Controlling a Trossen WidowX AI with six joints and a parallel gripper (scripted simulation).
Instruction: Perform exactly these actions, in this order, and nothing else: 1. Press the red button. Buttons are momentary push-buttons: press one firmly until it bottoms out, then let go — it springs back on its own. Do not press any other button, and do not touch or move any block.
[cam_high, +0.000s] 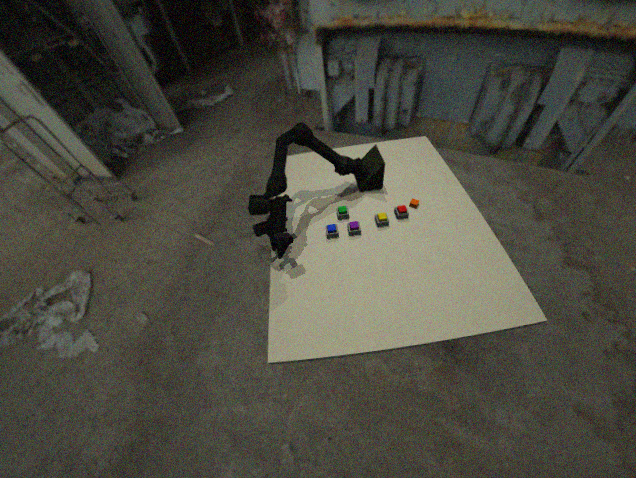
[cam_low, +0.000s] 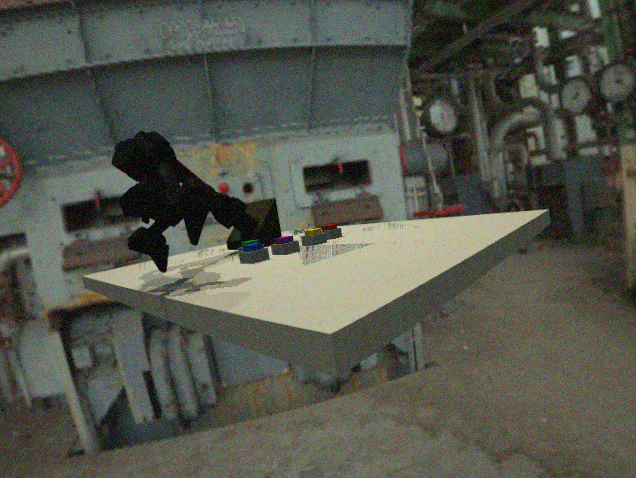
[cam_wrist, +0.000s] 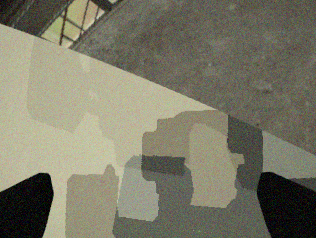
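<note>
Red button (cam_high: 401, 210) sat at right end of button row on bench (cam_high: 411, 308), orange block (cam_high: 413, 203) just beside it on far right. My fingers (cam_high: 281, 241) hung wide, holding nothing, over bench's left edge. Button lay well right of them, past blue button (cam_high: 331, 229), purple button (cam_high: 353, 226), yellow button (cam_high: 381, 217). I judged long rightward reach needed.

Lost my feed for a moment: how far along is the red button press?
Nothing done: the square red push-button sits untouched. In hand: the open, empty black claw hovers near the white table's left edge, beyond the blue push-button. Left: cross over, press red, release.
</note>
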